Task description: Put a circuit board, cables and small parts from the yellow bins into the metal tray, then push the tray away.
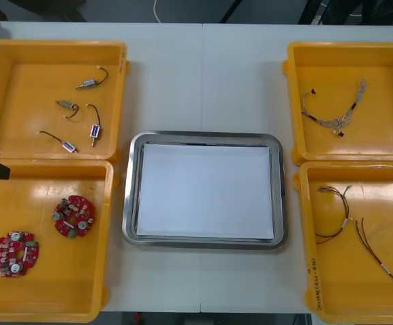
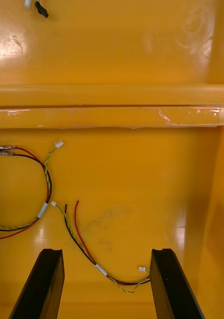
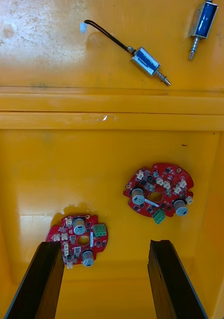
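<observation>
Wide-open, empty left gripper hangs above two red circuit boards in yellow bin at 8 o'clock from metal tray. Equally open right gripper hangs over red and yellow cable, long axis 11-to-5 in front view.

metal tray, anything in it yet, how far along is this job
Done: nothing; the metal tray is white inside and bare. In hand: nothing gripped; the left gripper hangs open over the circuit boards, the right gripper open over the red and yellow cables. To do: board, cables, small metal parts, then the push.
</observation>
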